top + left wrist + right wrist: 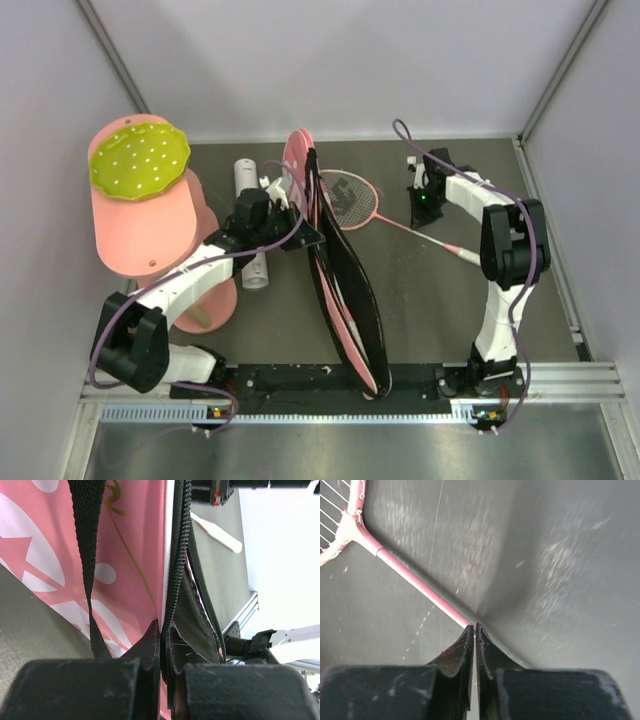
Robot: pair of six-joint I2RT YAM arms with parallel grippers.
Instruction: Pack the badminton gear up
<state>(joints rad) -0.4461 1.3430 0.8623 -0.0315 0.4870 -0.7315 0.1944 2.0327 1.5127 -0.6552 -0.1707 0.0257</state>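
Left arm forward, fingers tight on bag

My surroundings, itemised:
- Worktop: dark grey, matt, pale scuffs.
- Back wall, 12 o'clock: plain off-white panel.
- Left wall, 9 o'clock; right wall, 3 o'clock: the same.
- Aluminium rail, 6 o'clock, then brushed steel sheet.
- Light: soft, even.

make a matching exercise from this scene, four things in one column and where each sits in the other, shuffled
1 pink bag
2 racket
3 white tube
4 yellow-green disc

a capping the pink cylinder
b flat on the table, right of the bag
c up on edge, pinched by the left gripper
d on the table, left of the bag

Pairs: 1-c, 2-b, 3-d, 4-a
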